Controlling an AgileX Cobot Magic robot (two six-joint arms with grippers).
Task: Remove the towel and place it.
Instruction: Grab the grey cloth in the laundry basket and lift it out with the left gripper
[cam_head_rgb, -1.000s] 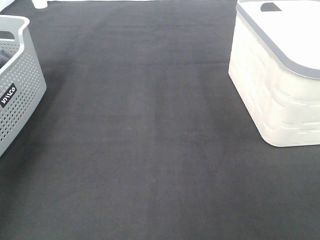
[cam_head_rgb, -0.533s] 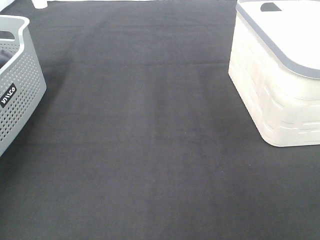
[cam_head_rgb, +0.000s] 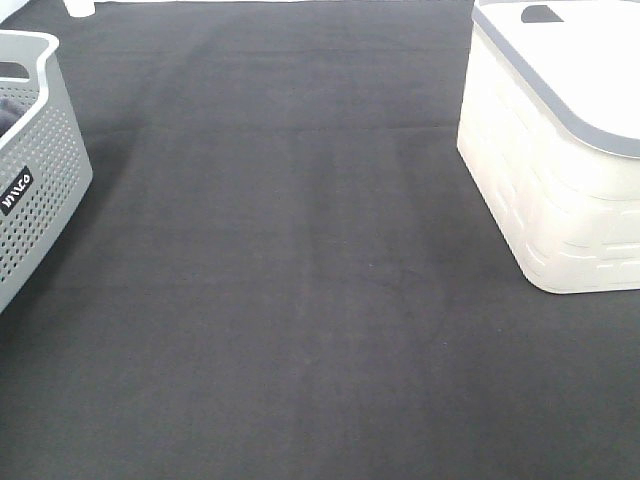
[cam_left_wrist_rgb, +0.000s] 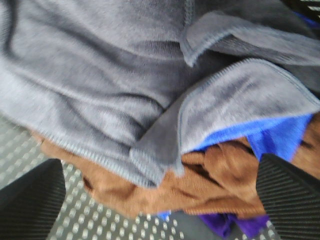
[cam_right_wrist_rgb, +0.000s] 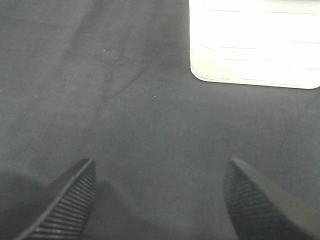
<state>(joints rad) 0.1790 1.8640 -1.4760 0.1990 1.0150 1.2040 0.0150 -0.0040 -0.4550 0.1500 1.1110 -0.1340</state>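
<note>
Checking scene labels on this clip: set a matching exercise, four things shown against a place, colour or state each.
1 towel
2 brown cloth
3 white basket
4 right gripper

a open, above the black covering
b far right in the high view
c grey-lavender, lying uppermost
d crumpled, partly under the towel

Pairs: 1-c, 2-d, 3-b, 4-a

**Lighting bright and even; whites clipped, close view soft**

Light is bright and diffuse, falling from above. The white bin (cam_head_rgb: 560, 190) glares, and its relief is washed out in the high and right wrist views. The black table covering (cam_head_rgb: 300, 320) reads flat, with a faint shadow beside the grey basket (cam_head_rgb: 40, 190). In the left wrist view the towel (cam_left_wrist_rgb: 100, 75) is blurred.
</note>
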